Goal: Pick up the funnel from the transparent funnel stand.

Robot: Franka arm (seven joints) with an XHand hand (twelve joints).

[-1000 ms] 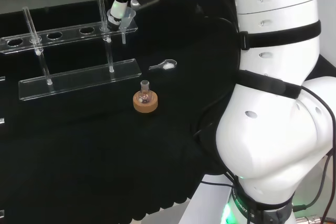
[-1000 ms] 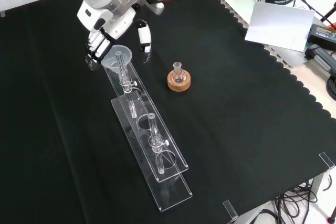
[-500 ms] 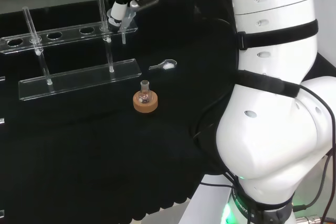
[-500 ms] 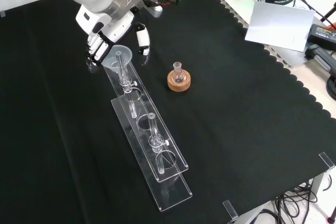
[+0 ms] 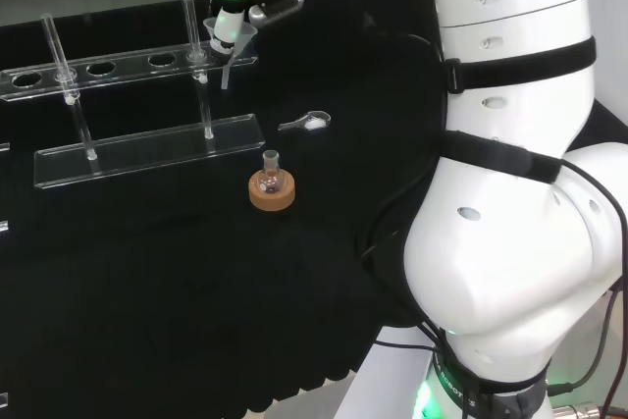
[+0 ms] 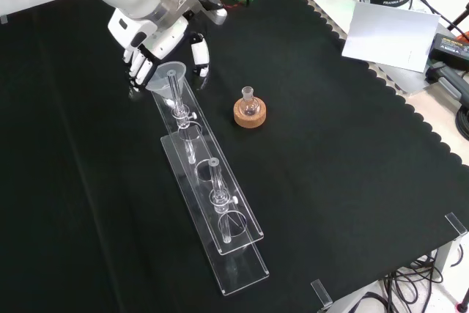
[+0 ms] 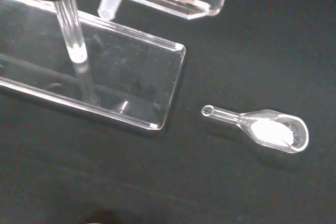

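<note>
- The gripping step is judged to be in hand: the funnel (image 5: 228, 41) still sits, not yet held, at the far end of the clear stand (image 6: 212, 203), near the cloth's top-left corner in the front view.
- The hand's fingers (image 6: 139, 70) are curled against one side of the funnel's cone and the thumb (image 6: 199, 56) is set on the other side, but the hand is not yet clamped on the funnel.
- In the head view the cone is seen tilted but still resting in the stand's upper shelf (image 5: 108, 68), with the stem hanging down below the shelf's right end.
- The next move is judged to call for closing the hand on the funnel, then a straight upward lift, with the stem kept vertical so it is not caught on the shelf or knocked against the upright rod (image 5: 191, 28) just beside it.
- The funnel is a small clear piece: a wide, shallow cone on top and a thin straight stem below, hard to make out against the black cloth.
- A small flask on a cork ring (image 6: 250, 110) stands well apart towards the cloth's middle, and a clear scoop of white powder (image 7: 268, 131) lies near the stand's base corner; neither is judged to be in the way of the lift.
</note>
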